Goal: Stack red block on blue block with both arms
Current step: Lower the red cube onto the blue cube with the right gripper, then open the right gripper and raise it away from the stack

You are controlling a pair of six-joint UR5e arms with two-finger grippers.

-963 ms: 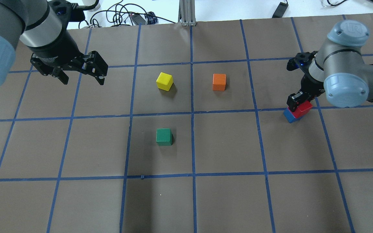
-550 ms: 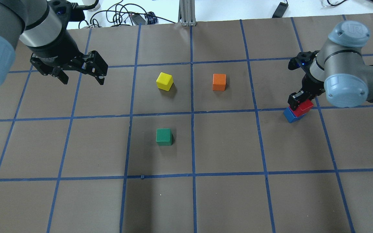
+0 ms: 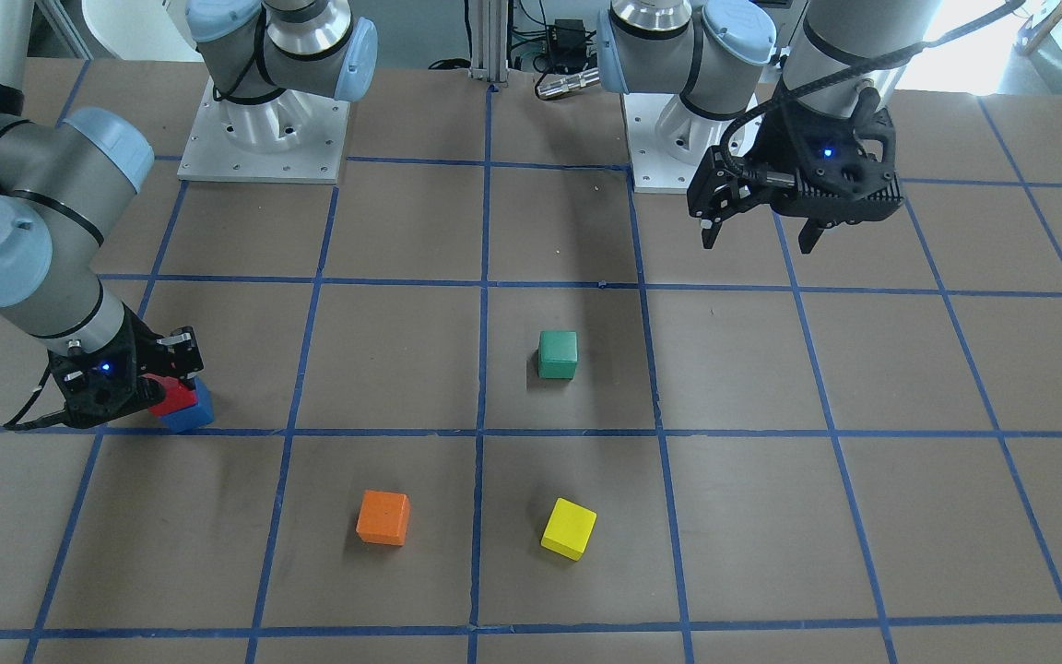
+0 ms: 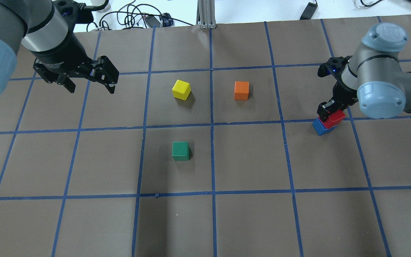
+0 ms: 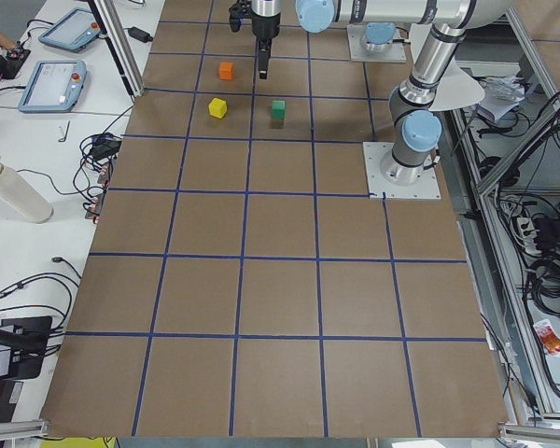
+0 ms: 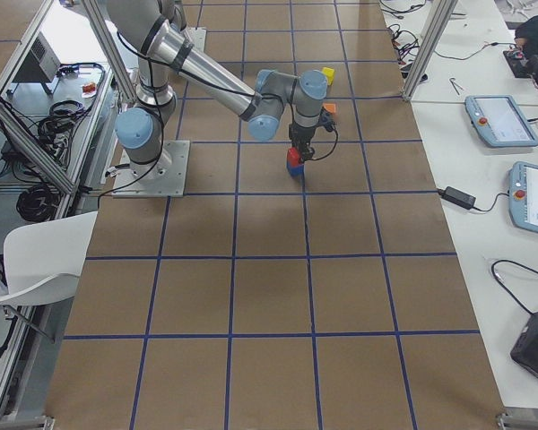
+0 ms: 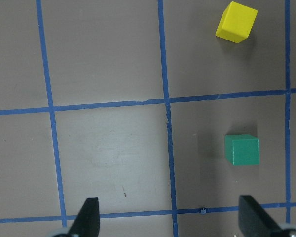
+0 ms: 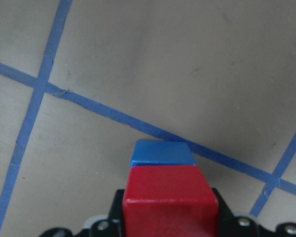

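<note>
Overhead exterior: "UR" on right-arm cap [image 4: 385,35]

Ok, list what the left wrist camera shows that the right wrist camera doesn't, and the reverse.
Only the left wrist view: the yellow block and the green block, lying apart on the table, with the left gripper open at the bottom edge, holding nothing. Only the right wrist view: the red block clamped in the right gripper, directly over the blue block, which pokes out beyond it. Both: brown table surface crossed by blue tape lines.
</note>
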